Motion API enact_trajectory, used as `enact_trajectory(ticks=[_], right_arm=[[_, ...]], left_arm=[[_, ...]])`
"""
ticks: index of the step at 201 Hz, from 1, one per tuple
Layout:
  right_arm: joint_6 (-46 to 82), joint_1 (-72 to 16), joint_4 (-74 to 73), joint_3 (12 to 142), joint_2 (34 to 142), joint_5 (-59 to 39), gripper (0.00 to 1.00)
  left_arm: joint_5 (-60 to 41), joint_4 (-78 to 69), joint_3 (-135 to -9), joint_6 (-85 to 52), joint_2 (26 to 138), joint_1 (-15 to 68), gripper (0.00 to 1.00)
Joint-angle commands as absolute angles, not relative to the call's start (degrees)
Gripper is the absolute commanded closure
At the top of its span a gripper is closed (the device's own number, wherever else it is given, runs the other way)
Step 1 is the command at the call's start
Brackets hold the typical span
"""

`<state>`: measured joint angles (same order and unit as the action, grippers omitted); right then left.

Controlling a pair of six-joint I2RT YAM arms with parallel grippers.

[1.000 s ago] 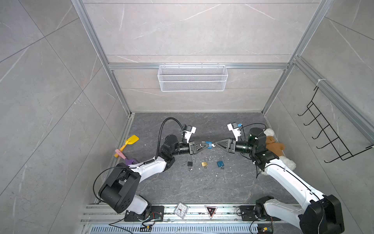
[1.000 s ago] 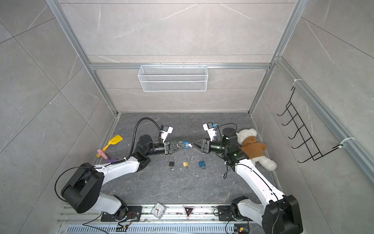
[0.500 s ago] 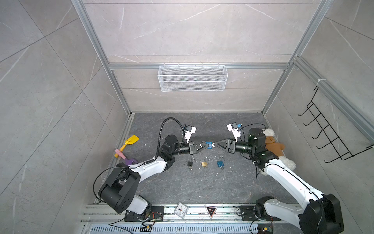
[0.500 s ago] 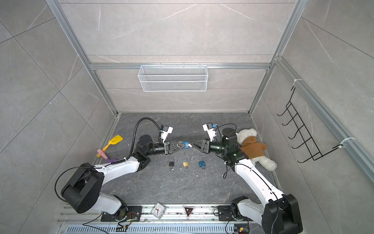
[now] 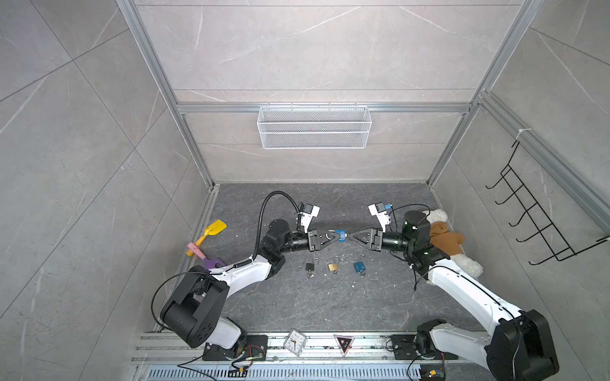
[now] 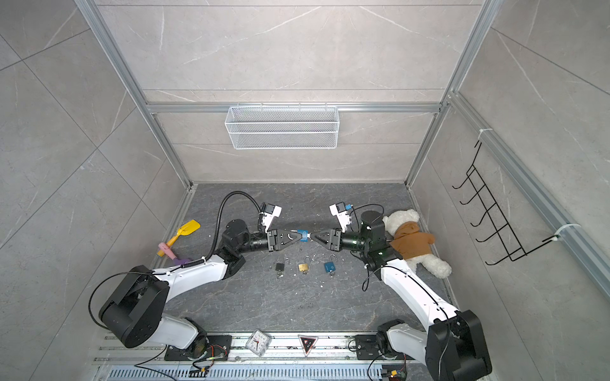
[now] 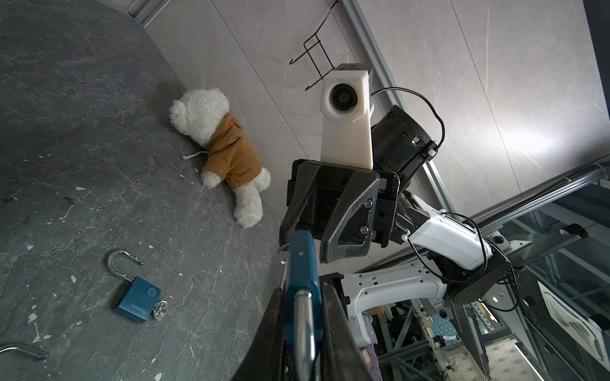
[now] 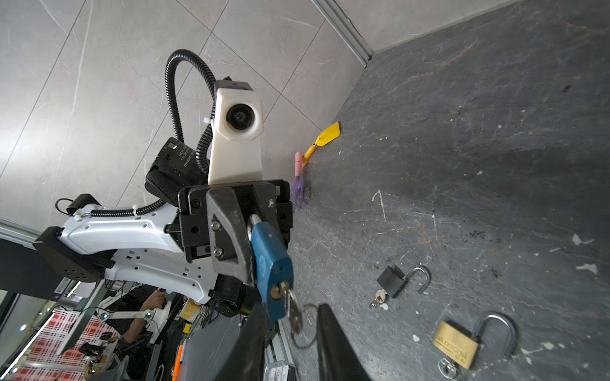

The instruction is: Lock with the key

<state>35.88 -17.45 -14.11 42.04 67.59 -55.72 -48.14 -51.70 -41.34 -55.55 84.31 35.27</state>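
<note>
My left gripper (image 5: pixel 336 237) (image 6: pixel 298 237) (image 7: pixel 302 290) is shut on a blue padlock (image 5: pixel 340 235) (image 6: pixel 302 235) (image 7: pixel 300 264) (image 8: pixel 270 264) and holds it in the air over the middle of the floor. The padlock's silver shackle (image 7: pixel 303 316) lies between the fingers. A key (image 8: pixel 293 310) with a wire ring (image 8: pixel 305 333) sticks out of the padlock's free end. My right gripper (image 5: pixel 350 236) (image 6: pixel 312 236) (image 8: pixel 292 308) faces it from the right. It is open, with one finger on each side of the key and a gap at both sides.
Three padlocks with open shackles and keys lie in a row on the floor below: black (image 5: pixel 310 266), brass (image 5: pixel 333 266), blue (image 5: pixel 359 266). A teddy bear (image 5: pixel 444 237) lies behind the right arm. Toy shovel (image 5: pixel 213 231) and rake (image 5: pixel 204 259) lie by the left wall.
My right gripper has crept a little to the left, closer around the key, and its jaws have narrowed slightly. The left gripper and padlock have stayed put.
</note>
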Motion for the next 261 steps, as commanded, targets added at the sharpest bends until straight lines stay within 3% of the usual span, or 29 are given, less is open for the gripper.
enact_trajectory(ticks=[1, 146, 194, 261], right_arm=[[38.4, -17.9, -19.5, 41.2, 68.6, -58.5, 0.73], [43.0, -18.0, -28.2, 40.4, 72.0, -61.0, 0.86], [42.2, -18.0, -27.3, 39.6, 70.7, -61.5, 1.00], [41.3, -17.2, -26.7, 38.1, 69.1, -61.8, 1.00]], left_arm=[[-48.4, -58.1, -43.2, -56.4, 83.6, 35.4, 1.00], [-49.1, -60.0, -42.6, -57.1, 84.9, 35.3, 1.00], [-47.0, -58.8, -41.8, -55.8, 84.8, 34.9, 1.00], [-44.7, -62.7, -40.2, -59.0, 85.3, 32.7, 1.00]])
